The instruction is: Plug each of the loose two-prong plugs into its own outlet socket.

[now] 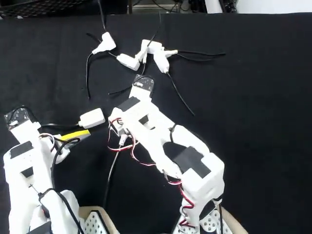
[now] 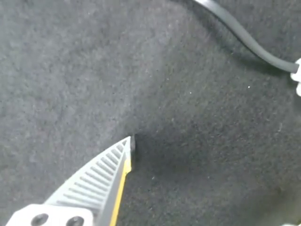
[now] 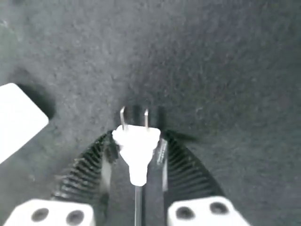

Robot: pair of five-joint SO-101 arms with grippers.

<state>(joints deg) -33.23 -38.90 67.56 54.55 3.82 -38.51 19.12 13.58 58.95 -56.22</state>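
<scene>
Plug point(image 3: 137, 150): clamped in right tool point(image 3: 136, 139), prongs forward.
Outlet socket point(image 3: 19, 117): lay left; prongs probably needed squaring to it before pushing.

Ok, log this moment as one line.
right gripper: shut on plug | plug: prongs out, apart from socket | left gripper: near socket

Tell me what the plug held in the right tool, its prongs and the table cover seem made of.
The plug: white moulded plastic, it seems, smooth with an even sheen. Its prongs: probably bare metal, thin silvery blades catching light. The table cover: black felt-like fabric, matte, with a fuzzy fibrous grain.
</scene>
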